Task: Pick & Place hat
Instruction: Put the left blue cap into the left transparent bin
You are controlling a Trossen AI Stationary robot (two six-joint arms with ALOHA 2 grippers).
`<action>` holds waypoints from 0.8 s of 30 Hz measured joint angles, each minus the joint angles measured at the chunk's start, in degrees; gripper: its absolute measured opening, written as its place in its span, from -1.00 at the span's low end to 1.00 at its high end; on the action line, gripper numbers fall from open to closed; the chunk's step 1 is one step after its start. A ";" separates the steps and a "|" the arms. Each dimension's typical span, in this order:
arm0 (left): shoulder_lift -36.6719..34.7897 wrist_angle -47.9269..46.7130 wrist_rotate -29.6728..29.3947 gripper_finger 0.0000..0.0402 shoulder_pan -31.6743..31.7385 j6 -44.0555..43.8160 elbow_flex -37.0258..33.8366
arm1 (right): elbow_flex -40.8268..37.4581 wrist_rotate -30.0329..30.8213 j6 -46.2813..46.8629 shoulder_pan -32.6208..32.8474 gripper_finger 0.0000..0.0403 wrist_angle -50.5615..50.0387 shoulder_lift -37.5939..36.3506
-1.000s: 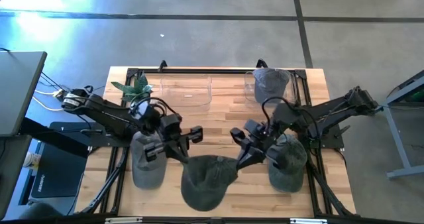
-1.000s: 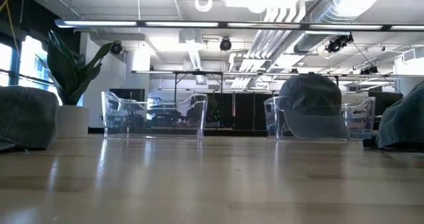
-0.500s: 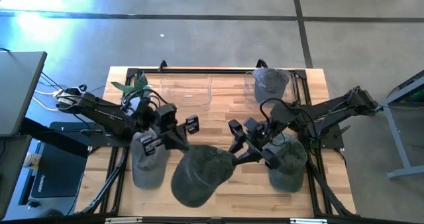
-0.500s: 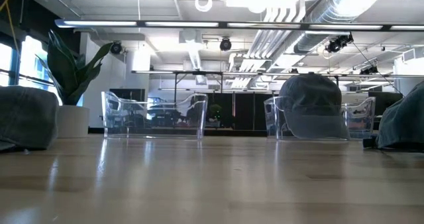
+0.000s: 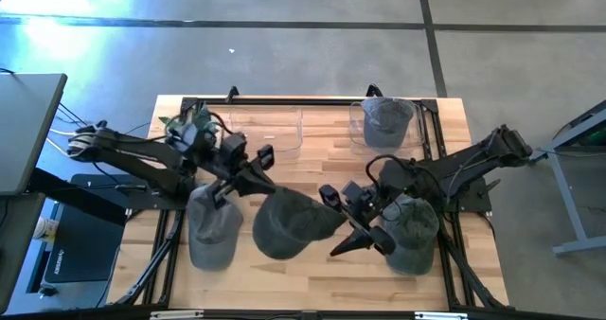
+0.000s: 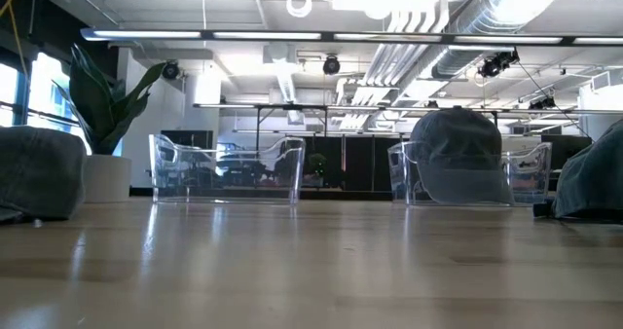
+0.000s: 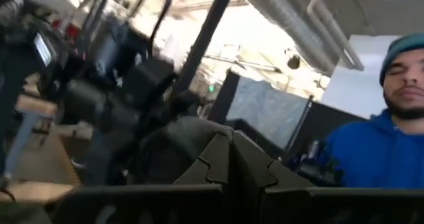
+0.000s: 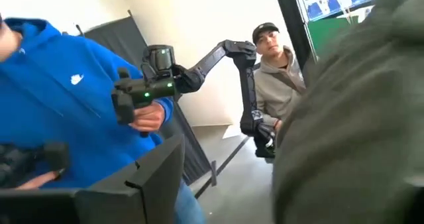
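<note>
Four hats: counted from the high view — one in the air over the middle of the desk, one lying at the left, one lying at the right, one already in a bin.
Hat in hand: the middle hat point(image 5: 287, 225) hangs between the two arms, clear of the desk point(image 5: 322, 159) (the low view shows no hat on the bare middle of the board, which fits this).
Left gripper: the left gripper point(image 5: 248, 171) sits at the hat's upper left edge, jaws closed on the cloth as far as I can judge; its wrist view shows the fingers together with grey fabric right behind them.
Right gripper: the right gripper point(image 5: 343, 216) is at the hat's right edge; whether its jaws are pinching the cloth I cannot tell.
Two bins: clear bins at the far edge — the left bin point(image 5: 266, 128) holds nothing, the right bin point(image 5: 386, 123) holds a hat point(image 5: 384, 119).
Done: one hat placed, one more lifted.
Left to do: likely carry the lifted hat to a bin and let go; then the left hat point(image 5: 210, 227) and the right hat point(image 5: 411, 229) — both untouched on the desk.
One plant: a small potted plant point(image 5: 189, 123) by the left bin.
</note>
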 joint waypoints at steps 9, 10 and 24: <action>-3.90 -3.81 -0.20 -1.00 -0.07 2.56 -0.02 | 3.12 12.07 -6.49 2.15 -0.82 -2.47 -1.14; -3.96 -3.46 0.33 -1.00 -0.07 2.55 -0.02 | 3.66 12.75 -7.41 1.85 -0.91 -2.84 -1.09; 2.33 -3.38 6.12 -0.25 -0.07 -5.15 0.02 | 14.43 8.17 -4.58 -2.70 -0.98 -20.74 -0.79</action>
